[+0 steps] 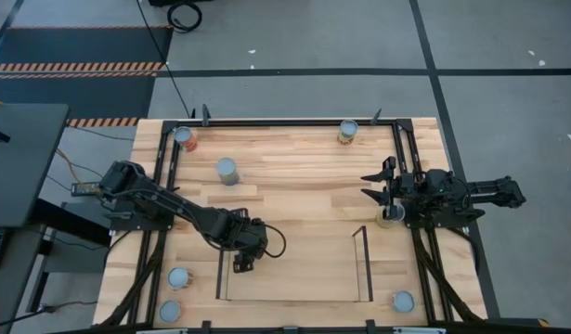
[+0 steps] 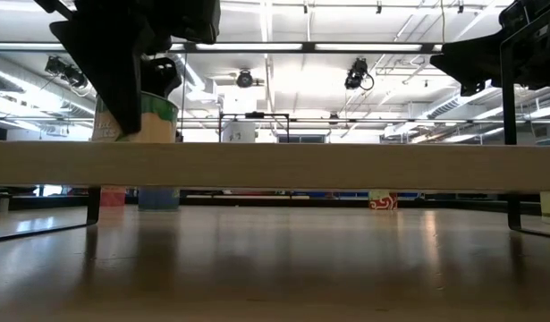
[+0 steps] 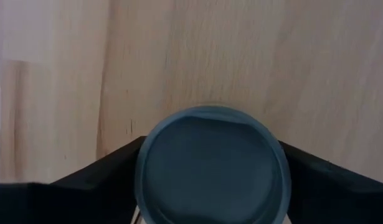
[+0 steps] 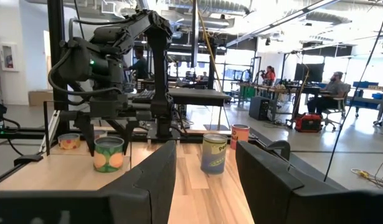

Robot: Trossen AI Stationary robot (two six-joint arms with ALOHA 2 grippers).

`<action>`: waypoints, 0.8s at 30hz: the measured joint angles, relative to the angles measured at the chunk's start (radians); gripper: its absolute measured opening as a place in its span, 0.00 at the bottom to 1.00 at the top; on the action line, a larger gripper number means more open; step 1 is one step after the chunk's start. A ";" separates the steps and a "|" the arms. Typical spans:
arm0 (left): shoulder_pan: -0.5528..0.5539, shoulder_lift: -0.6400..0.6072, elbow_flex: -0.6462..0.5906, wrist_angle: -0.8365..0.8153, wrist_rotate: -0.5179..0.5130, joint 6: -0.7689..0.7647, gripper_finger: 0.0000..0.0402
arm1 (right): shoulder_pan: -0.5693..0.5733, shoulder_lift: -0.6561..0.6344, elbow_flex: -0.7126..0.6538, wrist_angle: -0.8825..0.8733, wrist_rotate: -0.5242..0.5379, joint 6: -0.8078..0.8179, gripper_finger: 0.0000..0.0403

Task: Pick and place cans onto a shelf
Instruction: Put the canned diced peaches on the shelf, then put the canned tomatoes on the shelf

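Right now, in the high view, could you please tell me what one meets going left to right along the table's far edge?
Red-labelled can → blue can → yellow-labelled can.

We can read no text, brand or number anywhere. The cans' (image 4: 214,153) label markings are too small to make out.

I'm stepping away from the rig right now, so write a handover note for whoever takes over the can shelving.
Left gripper: around a green-labelled can that stands on the left end of the shelf; grip not clear.
Right gripper: open, empty, at the table's right side beside a tabletop can.
Done: at most that one can is on the shelf.
Left: seven cans on the tabletop, including the blue-topped can and the near-right can.
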 joint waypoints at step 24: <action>-0.020 0.001 0.459 -0.320 0.032 0.102 0.92 | 0.000 0.000 0.000 0.000 0.000 0.000 0.43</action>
